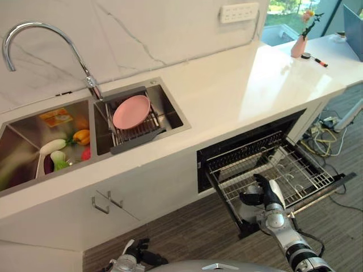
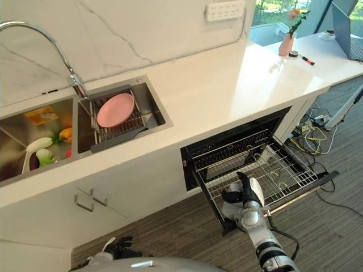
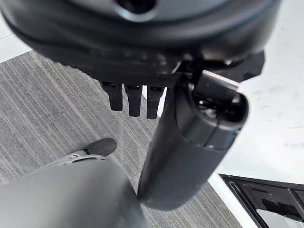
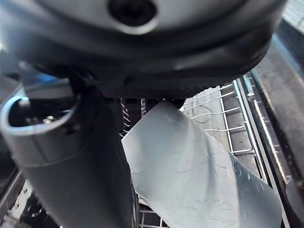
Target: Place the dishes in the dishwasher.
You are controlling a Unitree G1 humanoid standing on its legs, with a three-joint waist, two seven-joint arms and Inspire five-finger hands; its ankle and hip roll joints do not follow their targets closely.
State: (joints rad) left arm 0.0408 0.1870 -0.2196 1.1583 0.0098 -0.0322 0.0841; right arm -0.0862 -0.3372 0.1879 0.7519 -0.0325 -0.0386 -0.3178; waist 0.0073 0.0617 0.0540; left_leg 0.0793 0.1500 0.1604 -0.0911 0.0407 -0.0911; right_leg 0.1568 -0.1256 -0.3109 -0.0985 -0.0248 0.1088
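A pink plate (image 1: 131,111) leans in the wire drying rack (image 1: 136,135) inside the right sink basin. Below the counter the dishwasher stands open with its wire rack (image 1: 300,170) pulled out. My right hand (image 1: 266,195) hovers over the rack's front left corner, its thumb and fingers curled on a white cup (image 4: 190,161), which shows pale beneath the hand (image 1: 248,214). Wire tines of the rack (image 4: 223,118) lie just past the cup. My left hand (image 1: 139,254) hangs low near the floor with relaxed fingers (image 3: 133,99), holding nothing.
The left basin (image 1: 22,141) holds vegetables and a white ladle (image 1: 48,150). A curved faucet (image 1: 34,34) rises behind the sinks. A pink vase (image 1: 299,45) and a marker stand on the far counter. Cables (image 1: 323,133) lie on the floor right of the dishwasher.
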